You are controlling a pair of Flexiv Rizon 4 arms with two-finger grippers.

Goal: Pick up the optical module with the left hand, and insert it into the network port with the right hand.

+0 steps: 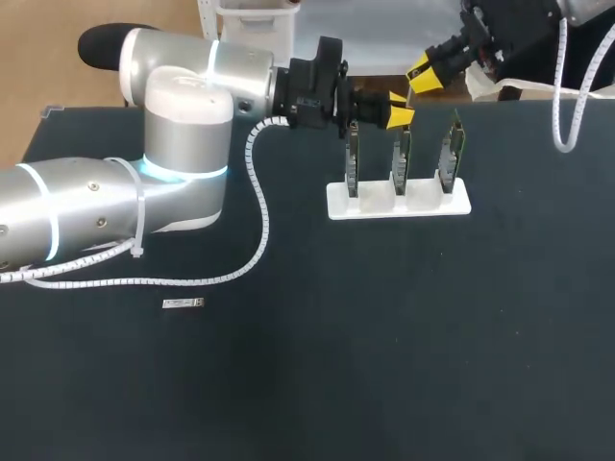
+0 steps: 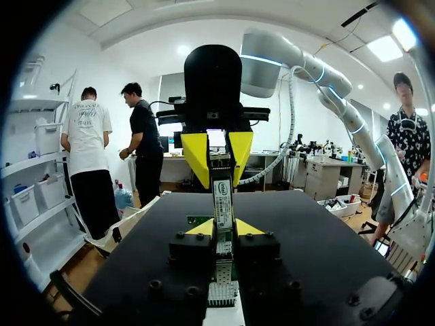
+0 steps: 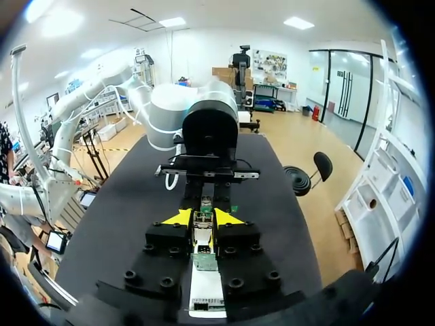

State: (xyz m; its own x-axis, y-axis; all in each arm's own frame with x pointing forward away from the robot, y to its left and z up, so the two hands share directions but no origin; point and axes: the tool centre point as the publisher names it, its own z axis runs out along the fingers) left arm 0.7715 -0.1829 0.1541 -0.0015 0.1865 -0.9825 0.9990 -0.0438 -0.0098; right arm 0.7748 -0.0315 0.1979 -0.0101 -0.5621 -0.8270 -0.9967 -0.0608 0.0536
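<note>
The optical module [image 2: 222,204], a thin metal bar with a white label, is held in the air between my two grippers, which face each other tip to tip. My left gripper [image 2: 223,229] is shut on one end, and in the head view it [image 1: 397,116] hangs above the middle card. My right gripper [image 3: 202,219] is shut on the other end, coming in from the far right [image 1: 421,75]. The network cards [image 1: 402,158] stand upright in a white stand [image 1: 370,204] just below both grippers. The ports themselves are hard to make out.
A small silver part [image 1: 183,304] lies on the black tabletop at the near left. My left arm's white cable [image 1: 258,206] loops down onto the table beside the stand. The stand's white base [image 3: 206,299] shows under my right gripper.
</note>
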